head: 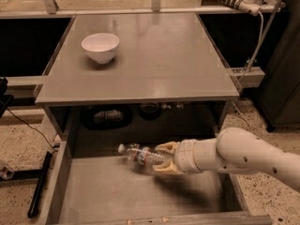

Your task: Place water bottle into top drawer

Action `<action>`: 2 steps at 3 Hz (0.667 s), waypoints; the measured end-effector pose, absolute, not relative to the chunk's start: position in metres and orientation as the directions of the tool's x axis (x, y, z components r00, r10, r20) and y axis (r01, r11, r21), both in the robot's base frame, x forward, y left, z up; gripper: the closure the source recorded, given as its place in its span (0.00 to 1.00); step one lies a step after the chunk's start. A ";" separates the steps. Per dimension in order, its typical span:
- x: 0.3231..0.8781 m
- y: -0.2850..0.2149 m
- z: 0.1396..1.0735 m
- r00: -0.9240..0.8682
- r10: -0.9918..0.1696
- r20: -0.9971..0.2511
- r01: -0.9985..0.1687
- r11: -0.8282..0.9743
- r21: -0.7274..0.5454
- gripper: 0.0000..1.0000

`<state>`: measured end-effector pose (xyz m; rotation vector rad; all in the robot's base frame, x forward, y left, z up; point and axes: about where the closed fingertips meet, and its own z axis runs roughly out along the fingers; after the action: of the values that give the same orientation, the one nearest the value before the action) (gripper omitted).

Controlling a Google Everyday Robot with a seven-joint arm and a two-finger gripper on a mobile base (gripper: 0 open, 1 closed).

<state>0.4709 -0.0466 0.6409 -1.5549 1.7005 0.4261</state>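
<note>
Reaching in from the right over the open top drawer (108, 191): one gripper (159, 158), its two tan fingers opening around the body of the water bottle (138, 153). Water bottle: clear, lying on its side, white cap pointing left, inside the drawer's walls low over the flat grey bottom; whether it touches the bottom cannot be told. White bowl (100, 47): upright on the grey tabletop (159, 64), towards its far left corner, well apart from bottle and gripper.
</note>
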 end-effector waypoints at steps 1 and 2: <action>0.471 -0.047 0.641 0.050 -0.687 -0.725 -0.948 0.196 -0.251 0.17; 0.471 -0.047 0.641 0.050 -0.687 -0.725 -0.948 0.196 -0.251 0.00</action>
<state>0.4708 -0.0465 0.6409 -1.5550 1.7005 0.4262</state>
